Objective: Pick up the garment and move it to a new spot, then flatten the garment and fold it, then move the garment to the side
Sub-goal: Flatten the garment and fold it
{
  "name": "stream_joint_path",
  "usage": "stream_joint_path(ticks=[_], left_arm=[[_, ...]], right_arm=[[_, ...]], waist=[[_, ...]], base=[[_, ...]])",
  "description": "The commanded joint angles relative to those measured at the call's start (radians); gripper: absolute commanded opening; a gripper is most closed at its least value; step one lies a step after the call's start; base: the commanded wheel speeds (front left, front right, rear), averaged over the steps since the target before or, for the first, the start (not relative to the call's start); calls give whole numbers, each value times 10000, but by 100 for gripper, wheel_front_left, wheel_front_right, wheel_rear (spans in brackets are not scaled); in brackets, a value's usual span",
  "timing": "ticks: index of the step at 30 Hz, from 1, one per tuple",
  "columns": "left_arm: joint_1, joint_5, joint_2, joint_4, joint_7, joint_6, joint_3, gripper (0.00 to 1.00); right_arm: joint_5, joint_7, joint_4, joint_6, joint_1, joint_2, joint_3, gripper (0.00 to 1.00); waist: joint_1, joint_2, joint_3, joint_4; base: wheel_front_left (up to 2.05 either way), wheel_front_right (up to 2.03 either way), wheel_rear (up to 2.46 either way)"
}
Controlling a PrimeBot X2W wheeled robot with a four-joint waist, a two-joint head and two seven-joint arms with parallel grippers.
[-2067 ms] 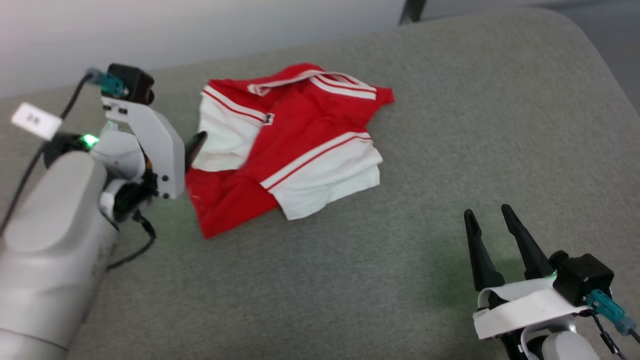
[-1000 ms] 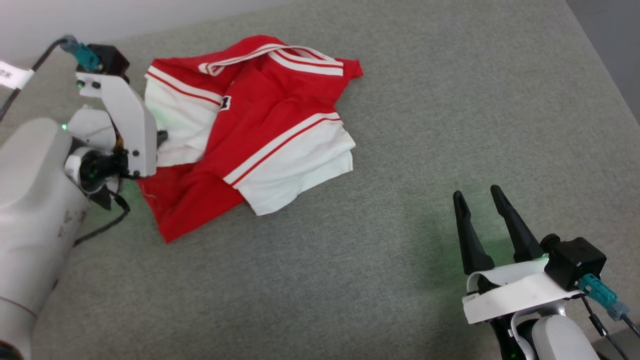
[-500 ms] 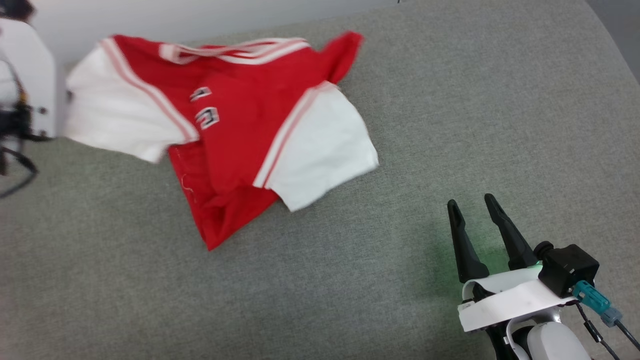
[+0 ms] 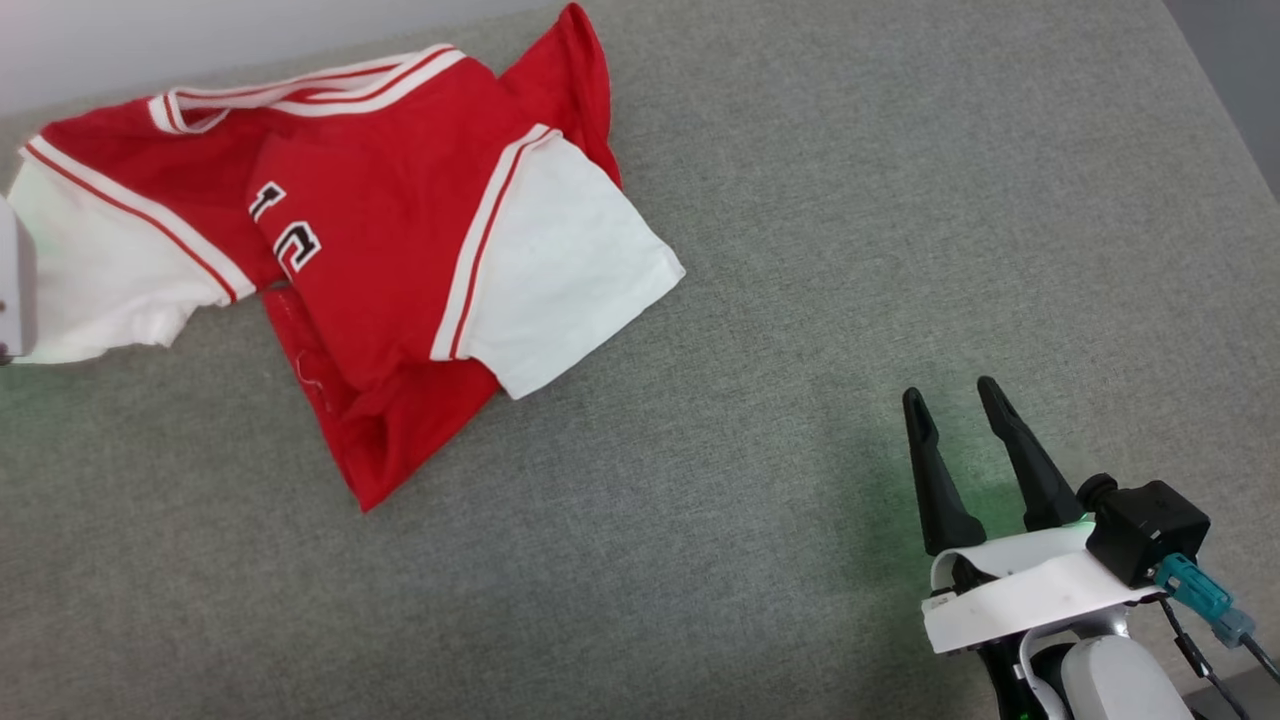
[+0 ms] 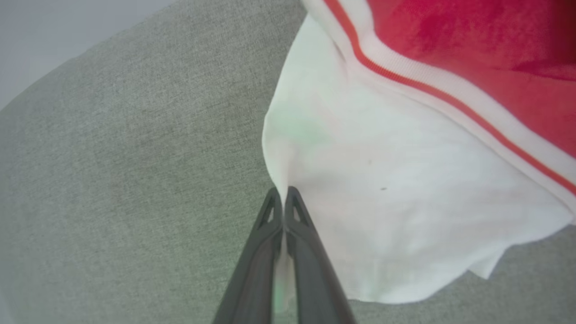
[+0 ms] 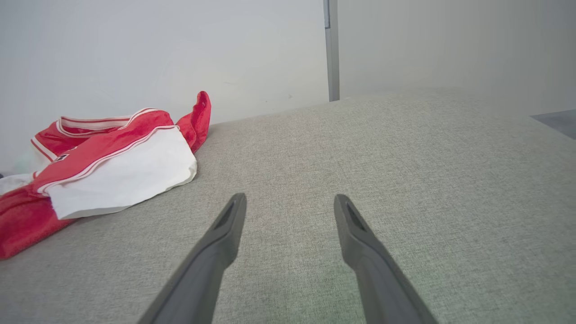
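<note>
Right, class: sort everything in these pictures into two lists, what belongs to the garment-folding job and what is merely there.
Belongs to the job:
red jersey with white short sleeves
left gripper, shut on the jersey's sleeve
right gripper, open, holding nothing

Merely there:
grey woven fabric surface
pale wall
grey upright strip on that wall
</note>
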Motion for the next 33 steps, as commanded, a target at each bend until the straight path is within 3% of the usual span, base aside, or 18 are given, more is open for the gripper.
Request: stream_joint_path(ticks=[1, 11, 17, 20, 28, 33], left_arm=[[115, 57, -83, 106, -320, 49, 35, 100], [587, -340, -963, -101, -3111, -411, 365, 100], [2232, -854, -1652, -910, -5482, -470, 660, 100], [2885, -946, -1808, -1325, -6110, -391, 691, 100], [5557, -989, -2577, -3441, -8639, 830, 840, 100], [6823, -266, -2621, -4979, -9240, 2075, 1061, 100]], right_arm=[[0, -48, -32, -14, -113, 21, -57, 100], [-352, -1, 159, -14, -307, -607, 377, 100], [-431, 625, 474, -14, -583, -1276, 791, 100], [-425, 897, 516, -14, -693, -1472, 945, 100], [40, 2393, 573, -14, -1314, -2382, 1359, 100], [798, 3756, 830, -14, -2118, -3095, 1791, 100]], waist=[[0, 0, -10, 6], [0, 0, -876, 954], [0, 0, -1474, 1841], [0, 0, -1594, 2132], [0, 0, -1953, 3248], [0, 0, -1998, 3910]], base=[[0, 0, 0], [0, 0, 0], [0, 0, 0], [0, 0, 0], [0, 0, 0], [0, 0, 0]])
